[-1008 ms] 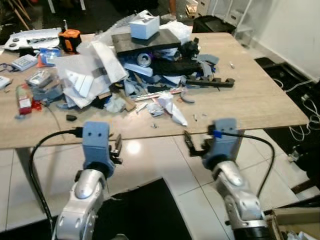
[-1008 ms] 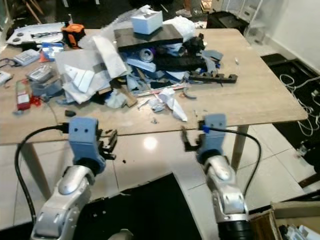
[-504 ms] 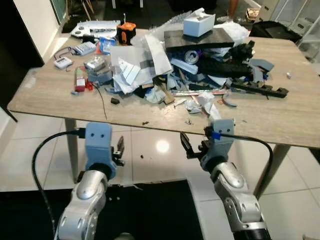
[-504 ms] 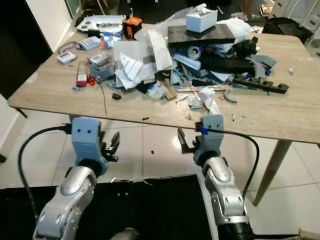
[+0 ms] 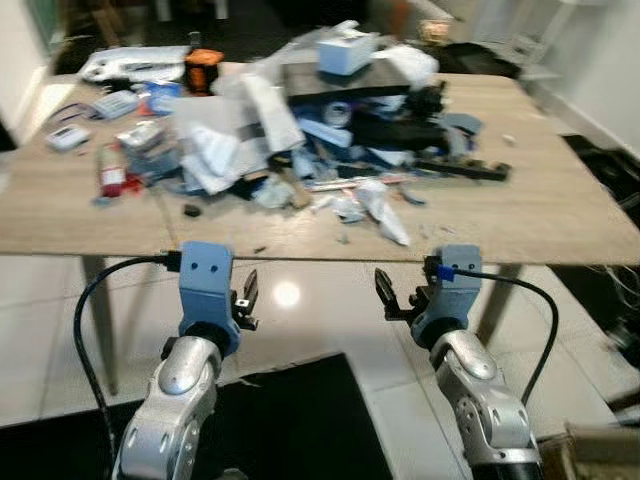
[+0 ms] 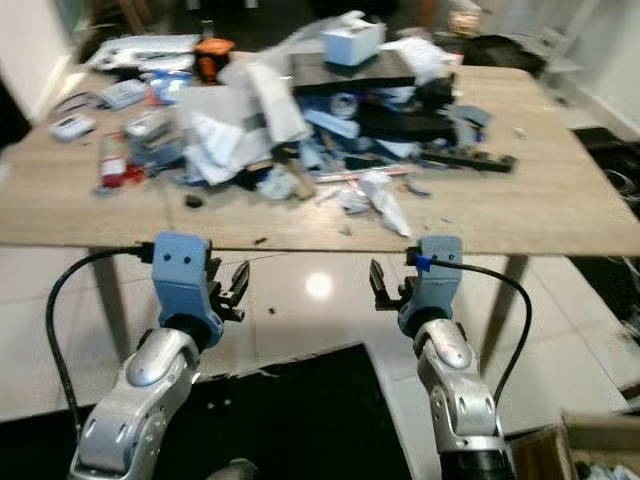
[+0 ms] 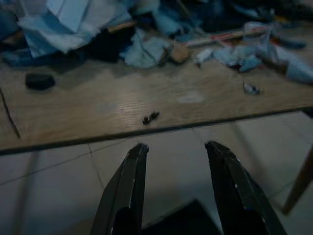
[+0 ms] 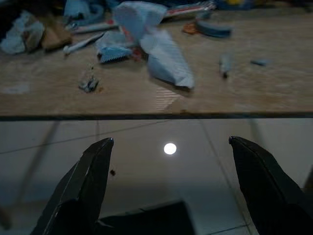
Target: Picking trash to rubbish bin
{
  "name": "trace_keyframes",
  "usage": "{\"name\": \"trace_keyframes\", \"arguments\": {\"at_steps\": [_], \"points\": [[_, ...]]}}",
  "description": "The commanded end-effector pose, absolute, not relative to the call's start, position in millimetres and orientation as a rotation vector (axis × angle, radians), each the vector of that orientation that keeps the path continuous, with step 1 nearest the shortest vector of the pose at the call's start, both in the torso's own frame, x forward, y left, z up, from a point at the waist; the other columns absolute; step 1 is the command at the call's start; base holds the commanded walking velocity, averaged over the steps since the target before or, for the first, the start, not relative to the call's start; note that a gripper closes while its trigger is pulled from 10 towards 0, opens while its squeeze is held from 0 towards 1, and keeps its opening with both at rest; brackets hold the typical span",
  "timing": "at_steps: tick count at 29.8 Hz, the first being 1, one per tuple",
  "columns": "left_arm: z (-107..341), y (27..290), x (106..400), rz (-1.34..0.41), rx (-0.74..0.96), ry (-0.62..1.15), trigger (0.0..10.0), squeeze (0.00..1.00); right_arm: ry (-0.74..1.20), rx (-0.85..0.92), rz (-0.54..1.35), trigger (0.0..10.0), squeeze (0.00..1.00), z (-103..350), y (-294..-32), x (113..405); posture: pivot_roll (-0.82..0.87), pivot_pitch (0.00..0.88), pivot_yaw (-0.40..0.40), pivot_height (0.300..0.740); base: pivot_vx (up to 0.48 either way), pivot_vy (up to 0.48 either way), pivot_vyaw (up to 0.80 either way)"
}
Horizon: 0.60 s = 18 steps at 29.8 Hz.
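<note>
left hand [image 7: 176, 191]: fingers spread, nothing between them. Held in front of the near worktop edge, over the tiled floor [image 5: 320, 330], aimed at the litter.
right hand [image 8: 171, 188]: fingers spread wide, empty. Same height, short of the edge, facing a crumpled white paper scrap [image 8: 159, 51].
trash near edge: white paper scrap [image 5: 385, 215] plus small crumbs and bits just beside it, closest to the right hand. Small black piece [image 5: 191, 210] on the left hand's side.
trash pile [image 5: 300, 130]: torn paper, blue scraps, a dark board with a white box [image 5: 345, 50] on top, a black strip [image 5: 460, 170] on the right. All heaped mid-worktop.
other items: orange-black tool [image 5: 203, 68] and small devices [image 5: 110, 105] at the far left corner; can't tell if they count as trash.
worktop [image 5: 560, 215]: wood, right part mostly bare.
rubbish bin: can't identify one. Cardboard corner [image 6: 600, 440] at lower right, contents unclear.
progress: neither hand carries anything, bulk of the trash lies on the worktop. Fits either approaching for a pick or returning after a drop. Most of the job is left, judging by the pile.
</note>
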<state>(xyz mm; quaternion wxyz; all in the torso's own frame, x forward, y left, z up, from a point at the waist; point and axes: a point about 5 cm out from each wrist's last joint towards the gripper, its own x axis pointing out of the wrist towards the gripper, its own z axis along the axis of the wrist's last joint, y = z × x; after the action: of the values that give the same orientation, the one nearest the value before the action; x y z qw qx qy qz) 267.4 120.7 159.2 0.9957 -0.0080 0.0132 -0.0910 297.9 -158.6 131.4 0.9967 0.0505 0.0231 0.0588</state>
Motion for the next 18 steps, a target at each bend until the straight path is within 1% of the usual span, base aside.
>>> {"name": "trace_keyframes", "arguments": {"at_steps": [1, 12, 18], "points": [[154.4, 122.0, 265.9, -0.179, -0.009, 0.053, 10.0, 0.00, 0.070, 0.100, 0.123, 10.0, 0.00, 127.9, -156.6, 297.0, 0.04, 0.134, -0.023, 0.740, 0.000, 0.000, 0.00], [155.9, 120.9, 265.5, -0.183, -0.002, 0.053, 10.0, 0.00, 0.044, 0.125, 0.134, 10.0, 0.00, 133.0, -154.3, 296.5, 0.04, 0.144, -0.019, 0.740, 0.000, 0.000, 0.00], [160.5, 119.1, 267.1, -0.190, 0.004, 0.023, 10.0, 0.00, 0.036, 0.132, 0.119, 10.0, 0.00, 136.8, -157.7, 298.4, 0.04, 0.145, -0.019, 0.740, 0.000, 0.000, -0.74]]}}
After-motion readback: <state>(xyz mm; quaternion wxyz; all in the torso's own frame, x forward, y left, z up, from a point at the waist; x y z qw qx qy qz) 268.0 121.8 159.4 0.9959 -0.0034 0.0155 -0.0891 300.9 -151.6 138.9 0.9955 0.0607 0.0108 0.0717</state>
